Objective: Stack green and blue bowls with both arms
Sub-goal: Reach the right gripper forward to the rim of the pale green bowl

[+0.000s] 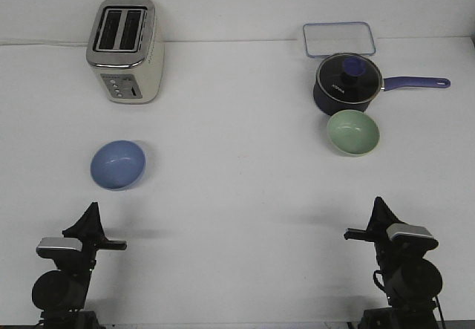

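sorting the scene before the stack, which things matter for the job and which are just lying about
For the job: blue bowl, green bowl, left tool, right tool.
Just lying about: toaster, saucepan, clear tray.

A cream and silver toaster (125, 49) stood at the far left of the white table (237, 195), its two slots facing up and its controls on the near end. At the far right lay a clear rectangular lid (339, 39) with a bluish rim, flat on the table. Just in front of it sat a dark navy saucepan (349, 84) with a glass cover and a round blue knob (354, 67) on top. Its blue handle (415, 82) pointed to the right.
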Controlling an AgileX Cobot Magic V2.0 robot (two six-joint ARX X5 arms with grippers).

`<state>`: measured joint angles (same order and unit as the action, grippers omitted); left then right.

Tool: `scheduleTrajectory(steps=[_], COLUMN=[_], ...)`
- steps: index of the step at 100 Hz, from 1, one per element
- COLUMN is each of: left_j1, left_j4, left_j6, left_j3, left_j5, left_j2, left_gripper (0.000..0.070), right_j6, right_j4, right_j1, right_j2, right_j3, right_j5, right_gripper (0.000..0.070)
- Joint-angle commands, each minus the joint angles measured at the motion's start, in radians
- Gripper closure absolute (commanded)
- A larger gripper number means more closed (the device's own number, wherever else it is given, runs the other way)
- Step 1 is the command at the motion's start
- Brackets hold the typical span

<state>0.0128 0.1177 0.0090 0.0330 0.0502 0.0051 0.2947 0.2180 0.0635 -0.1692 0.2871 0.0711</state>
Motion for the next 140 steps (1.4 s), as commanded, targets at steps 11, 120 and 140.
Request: scheduleTrajectory(steps=[11,120,140], left_j1=[0.002,0.002,0.002], left_j4=[0.011,0.011,0.011], left_j6=[0.004,0.004,0.004], left_j3=[-0.019,-0.019,-0.019], left_j5=[-0.002,-0.002,-0.002], left_j2=[-0.001,-0.001,-0.001], left_gripper=[0.0686,0.0686,0.0686], right_j6=[0.015,-0.084,-0.087], right_j4=[0.029,0.392,0.37], right_j1=[-0.002,-0.23,-0.233], right_j2=[-0.185,-1.626,-1.717], right_j3=[0.191,1.146,1.155], right_j5=[-0.034,-0.15,-0.151], right_gripper=[0.0543,0.0131,0.0135])
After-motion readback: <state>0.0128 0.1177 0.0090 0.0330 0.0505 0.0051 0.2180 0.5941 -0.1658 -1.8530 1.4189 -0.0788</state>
